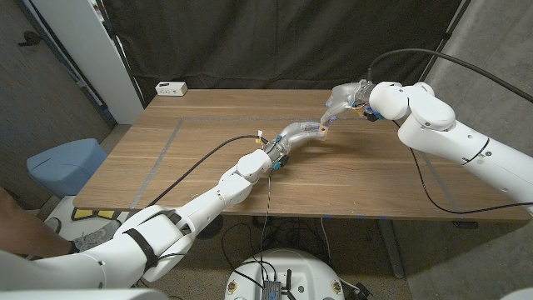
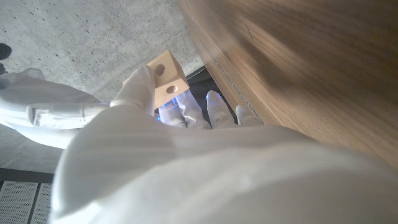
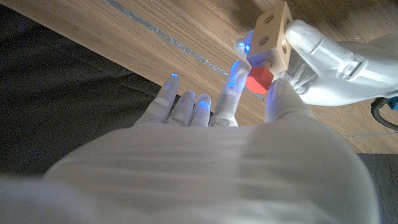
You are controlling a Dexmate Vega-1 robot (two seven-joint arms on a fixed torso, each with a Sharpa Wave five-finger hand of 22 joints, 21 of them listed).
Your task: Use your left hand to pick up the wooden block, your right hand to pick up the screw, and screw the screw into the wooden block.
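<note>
My left hand (image 1: 301,133) holds a pale wooden block (image 1: 321,130) above the table's far middle; the block (image 2: 166,77) has round holes in its faces and sits between my thumb and fingers. The block (image 3: 272,38) meets a screw with a red head (image 3: 259,79), whose shaft is in a hole of the block. My right hand (image 1: 346,98) pinches that red head between thumb and a finger, the other fingers (image 3: 186,109) spread. In the head view the screw is too small to make out.
The wooden table (image 1: 208,158) carries grey tape lines (image 1: 166,146). A white power strip (image 1: 171,87) lies at the far left corner. A black cable (image 1: 200,162) runs along my left arm. A blue bin (image 1: 65,162) stands on the floor at the left.
</note>
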